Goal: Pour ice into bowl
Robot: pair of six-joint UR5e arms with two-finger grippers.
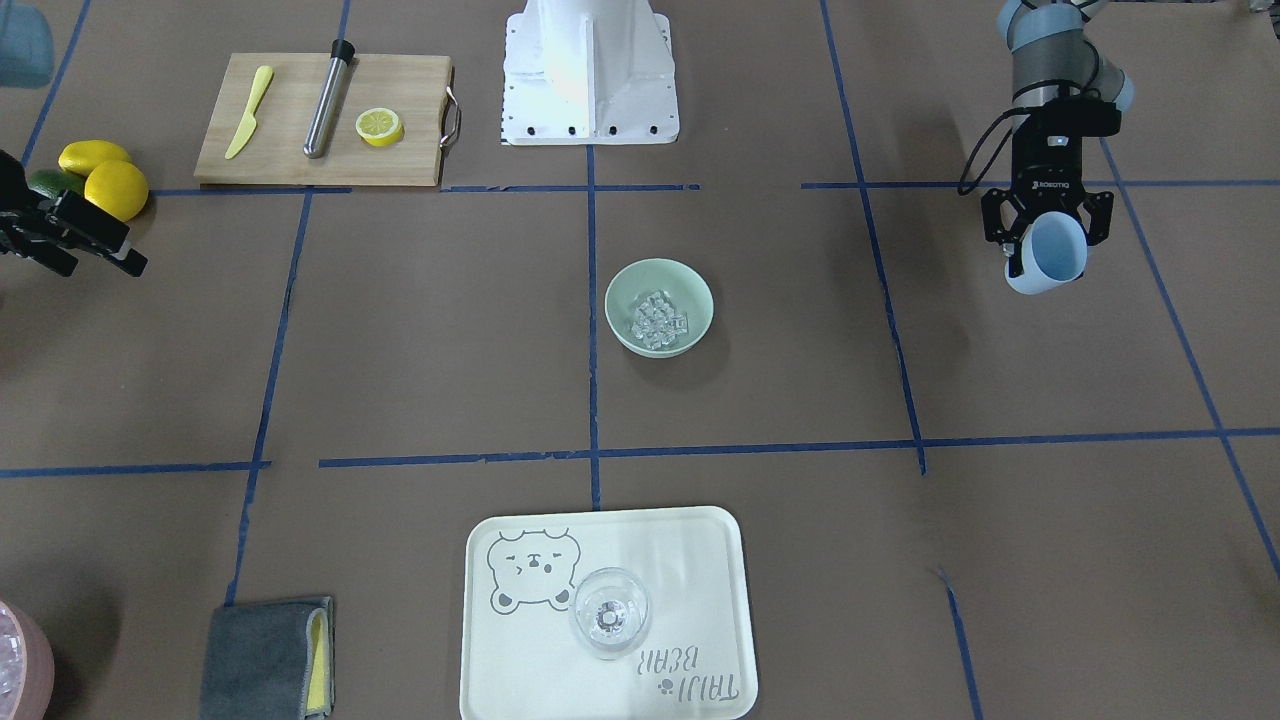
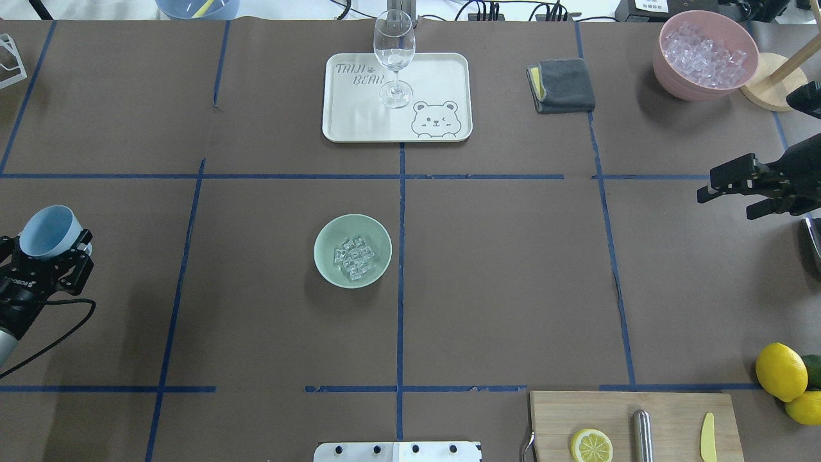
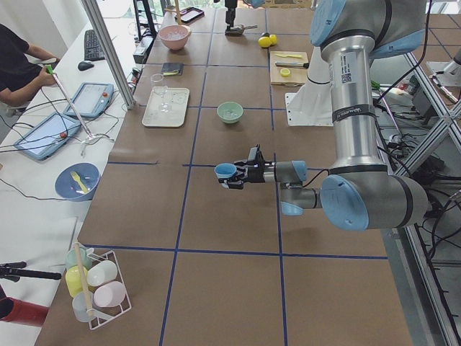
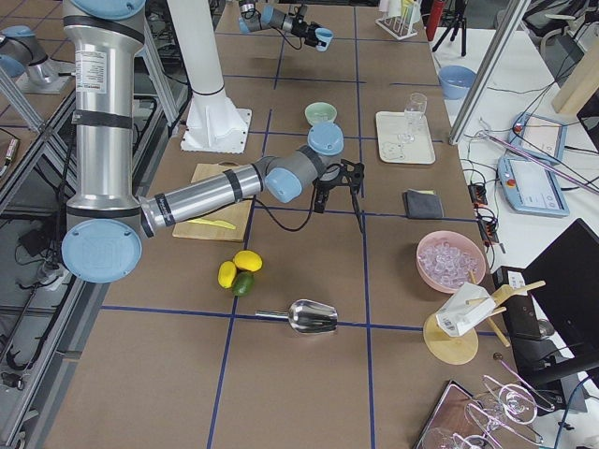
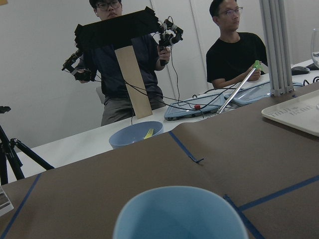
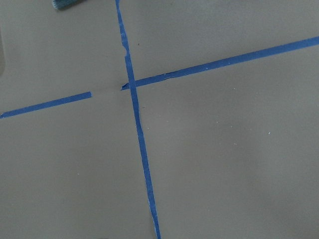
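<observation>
The pale mint-green bowl (image 1: 659,306) (image 2: 352,250) stands near the table's middle, and the ice (image 1: 658,320) (image 2: 354,258) lies heaped inside it as small clear cubes. My left gripper (image 2: 52,251) (image 1: 1046,240) hovers far out at the left side of the table, shut on a light blue cup (image 2: 50,231) (image 1: 1048,253) (image 5: 182,214) whose mouth tilts up and looks empty. My right gripper (image 2: 728,192) (image 1: 115,255) is open over bare table at the right side, holding nothing.
A cream tray (image 2: 442,77) with a clear wine glass (image 2: 394,54) sits beyond the bowl. A grey cloth (image 2: 563,85), a pink tub of ice chunks (image 2: 704,54), a cutting board (image 2: 635,423) with lemon half, lemons (image 2: 782,372) and a metal scoop (image 4: 304,318) lie to the right.
</observation>
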